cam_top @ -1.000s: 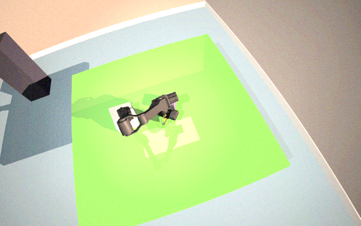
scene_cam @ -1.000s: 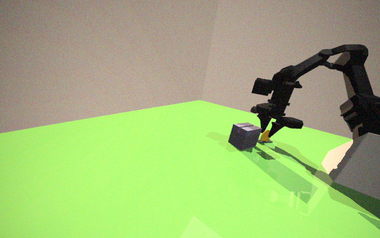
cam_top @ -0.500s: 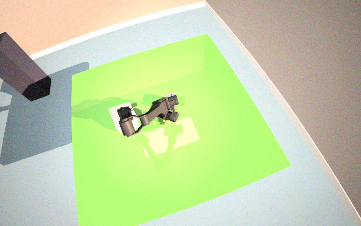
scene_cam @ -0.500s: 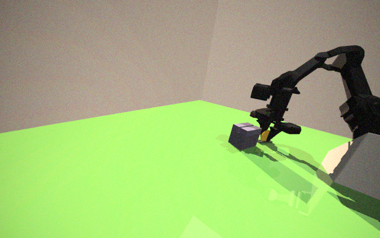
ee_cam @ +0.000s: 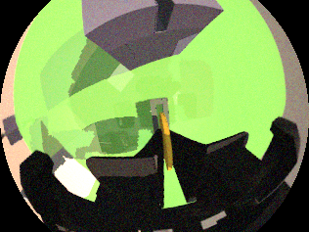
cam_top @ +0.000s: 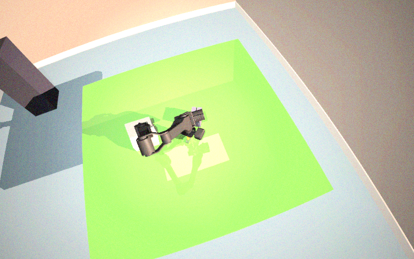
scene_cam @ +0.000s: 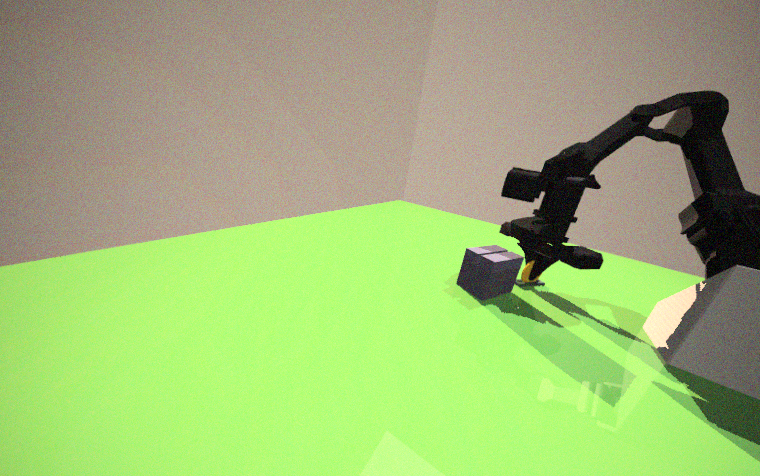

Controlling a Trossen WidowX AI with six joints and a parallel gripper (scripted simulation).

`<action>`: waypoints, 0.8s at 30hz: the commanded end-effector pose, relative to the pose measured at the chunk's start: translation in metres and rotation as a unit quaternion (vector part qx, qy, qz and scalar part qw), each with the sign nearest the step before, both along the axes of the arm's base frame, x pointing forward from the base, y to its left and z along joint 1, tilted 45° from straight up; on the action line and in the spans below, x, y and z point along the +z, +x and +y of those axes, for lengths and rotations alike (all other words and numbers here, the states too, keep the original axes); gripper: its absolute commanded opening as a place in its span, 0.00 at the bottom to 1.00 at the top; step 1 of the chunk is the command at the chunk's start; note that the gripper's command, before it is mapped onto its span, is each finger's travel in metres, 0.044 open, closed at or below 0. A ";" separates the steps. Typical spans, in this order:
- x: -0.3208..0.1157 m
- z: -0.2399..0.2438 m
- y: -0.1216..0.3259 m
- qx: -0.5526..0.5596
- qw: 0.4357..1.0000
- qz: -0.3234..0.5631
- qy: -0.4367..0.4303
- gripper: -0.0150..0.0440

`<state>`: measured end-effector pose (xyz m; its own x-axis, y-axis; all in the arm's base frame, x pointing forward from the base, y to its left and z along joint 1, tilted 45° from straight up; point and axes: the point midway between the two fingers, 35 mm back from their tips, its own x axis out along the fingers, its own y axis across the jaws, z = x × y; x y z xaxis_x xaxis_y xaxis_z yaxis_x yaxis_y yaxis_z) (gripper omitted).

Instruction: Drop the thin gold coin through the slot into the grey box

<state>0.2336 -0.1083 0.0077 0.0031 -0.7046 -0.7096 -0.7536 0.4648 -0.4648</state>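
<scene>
The gold coin (cam_top: 187, 139) (scene_cam: 527, 272) (ee_cam: 167, 148) stands on edge, its lower edge at the shallow dark holder (scene_cam: 522, 283) (ee_cam: 154, 105). My gripper (scene_cam: 532, 271) (ee_cam: 162, 131) points down and is shut on the coin, with the fingertips low, close above the holder. In the wrist view the coin shows as a thin gold strip between the fingers. The grey box (cam_top: 197, 109) (scene_cam: 486, 277) (ee_cam: 137, 42) stands upright close beside the holder, its slot (scene_cam: 495, 253) (ee_cam: 164, 15) in the lid. The arm hides most of the box in the top view.
The arm's pale base block (cam_top: 131, 131) (scene_cam: 720, 330) stands on the green table top (cam_top: 244, 183) (scene_cam: 224, 364). A large dark block (cam_top: 21, 73) is at the left of the top view, beyond the table edge. Arm shadows and bright patches cross the table.
</scene>
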 end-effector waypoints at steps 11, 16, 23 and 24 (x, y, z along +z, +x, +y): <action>0.014 0.017 0.003 -0.002 1.000 -0.001 0.003 0.25; 0.022 0.026 0.004 -0.001 1.000 -0.001 0.004 0.25; 0.034 0.038 0.005 0.000 1.000 0.000 0.005 0.25; 0.036 0.040 0.005 0.000 1.000 0.000 0.005 0.25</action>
